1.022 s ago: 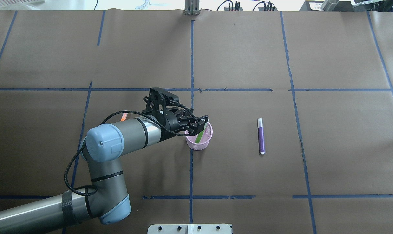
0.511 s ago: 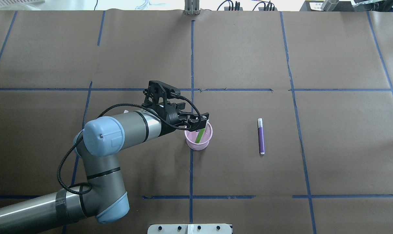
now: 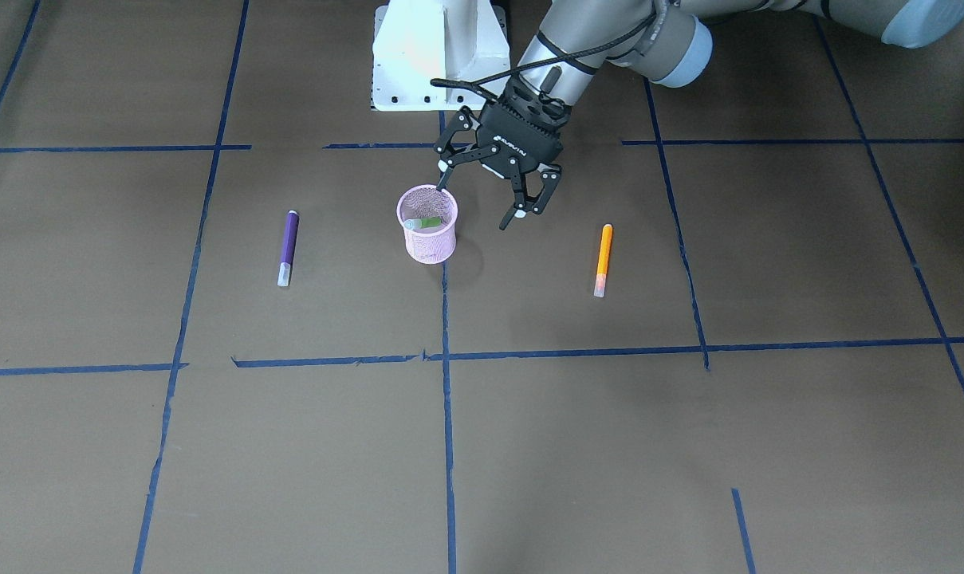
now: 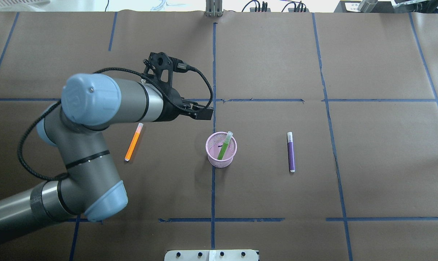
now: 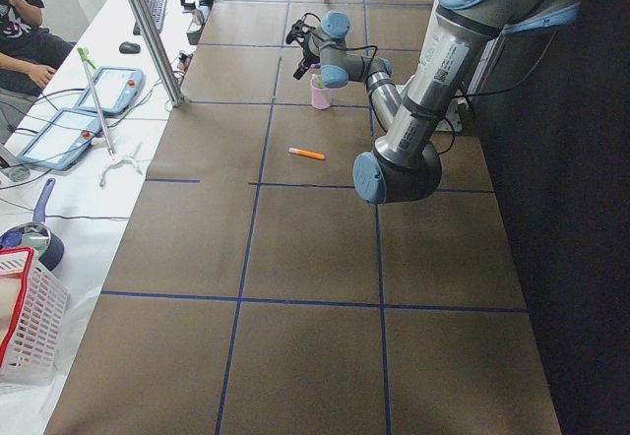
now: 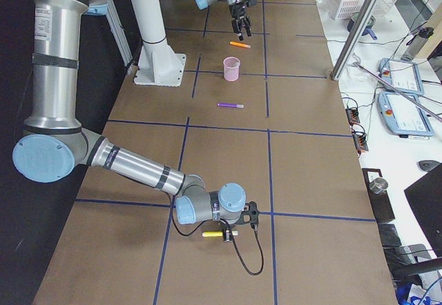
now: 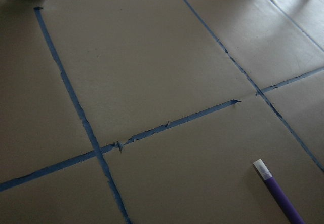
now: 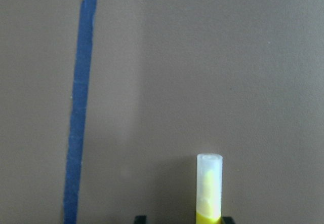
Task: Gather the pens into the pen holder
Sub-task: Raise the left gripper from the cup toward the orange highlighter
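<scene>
Your overhead camera sits high on one long side of the table [image 4: 378, 174] and looks forward and down. The front-facing one looks steeply down from the opposite side, so you see the same pen holder [image 4: 220, 162] and purple pen [image 4: 291, 154] with sides swapped. The two side cameras look along the table from its ends, far back. The left wrist camera looks slantwise over the table, catching the purple pen's cap end. The right wrist camera sits very close above it, by a yellow pen [image 8: 209, 183].
</scene>
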